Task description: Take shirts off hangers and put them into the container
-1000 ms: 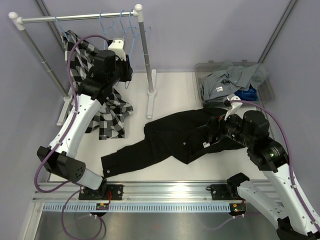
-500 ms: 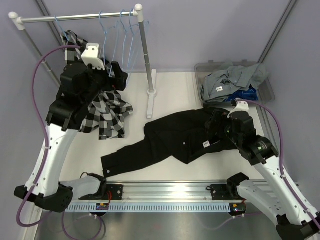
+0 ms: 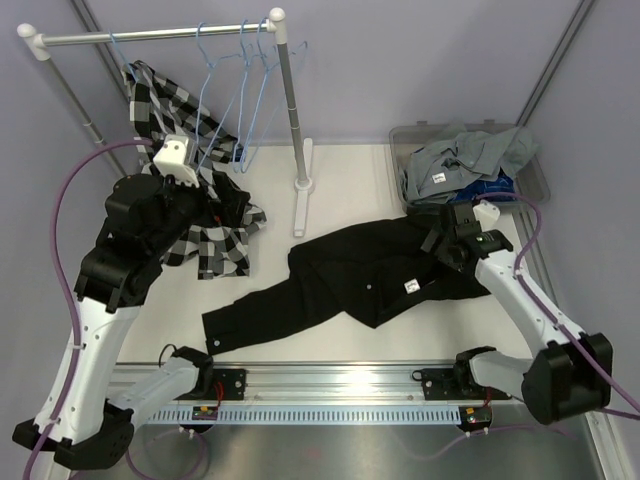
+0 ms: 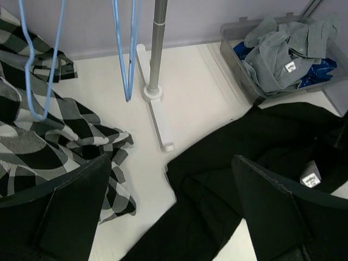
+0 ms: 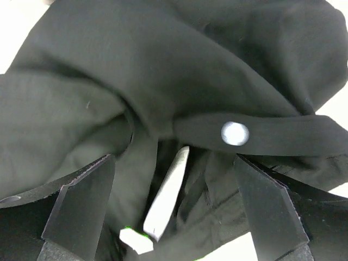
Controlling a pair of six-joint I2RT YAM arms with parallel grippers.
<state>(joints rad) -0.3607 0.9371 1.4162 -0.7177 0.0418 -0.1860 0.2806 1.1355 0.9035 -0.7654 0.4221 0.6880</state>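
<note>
Counting what lies where, I put the task at about half done. Two shirts are in the container (image 3: 415, 129) at the far right corner of the bench (image 3: 350, 190): the grey shirt (image 3: 455, 160) on top and the blue plaid shirt (image 3: 497, 188) showing under it.

The black shirt (image 3: 340, 270) is off its hanger and spread across the middle of the bench. Its collar end is near the container but outside it. My right end effector (image 5: 174, 163) hovers low over that end with its jaws wide, fabric beneath them and nothing pinched.

My left end effector (image 4: 171, 163) is wide too and holds nothing. It hangs above the left part of the bench.

The check shirt (image 3: 215, 235) is the least advanced. Most of it is heaped near the left edge of the bench, while its upper part rises toward the rail (image 3: 150, 36). A blue wire crosses it there, so I cannot tell whether it is fully free. Bare hangers (image 4: 128, 89) hang on the rail beside it.

What is left, as I judge it, is to close on the black shirt and carry it into the container. After that the check shirt needs freeing, if it is caught, and must follow.
</note>
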